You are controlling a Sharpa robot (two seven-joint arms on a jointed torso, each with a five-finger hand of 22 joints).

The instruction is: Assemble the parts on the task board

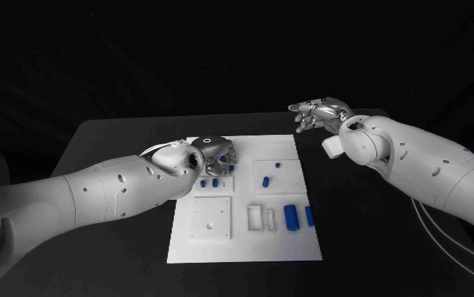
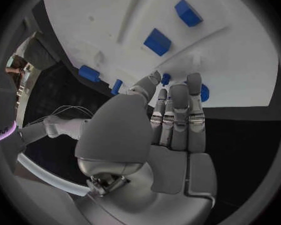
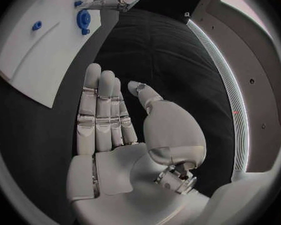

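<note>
The white task board (image 1: pixel 247 242) lies in the middle of the black table. Blue parts lie on it: a thick cylinder (image 1: pixel 292 216) with a slimmer piece (image 1: pixel 309 215) beside it, two small pegs (image 1: pixel 209 183), and a slanted piece (image 1: pixel 265 182). My left hand (image 1: pixel 217 160) hovers over the board's far left corner. Its fingers (image 2: pixel 178 110) are bent and partly open, with the tips close to a round blue part (image 2: pixel 203 92) and a small blue peg (image 2: pixel 166 78), and it holds nothing. My right hand (image 1: pixel 321 114) floats beyond the board's far right corner, partly open and empty (image 3: pixel 115 120).
A square white plate (image 1: pixel 211 218) and a white frame piece (image 1: pixel 255 218) sit on the board's near half, and a raised panel (image 1: pixel 279 176) on its far right. Bare black table (image 1: pixel 375 242) surrounds the board. The right wrist view shows the board's edge (image 3: pixel 40 60).
</note>
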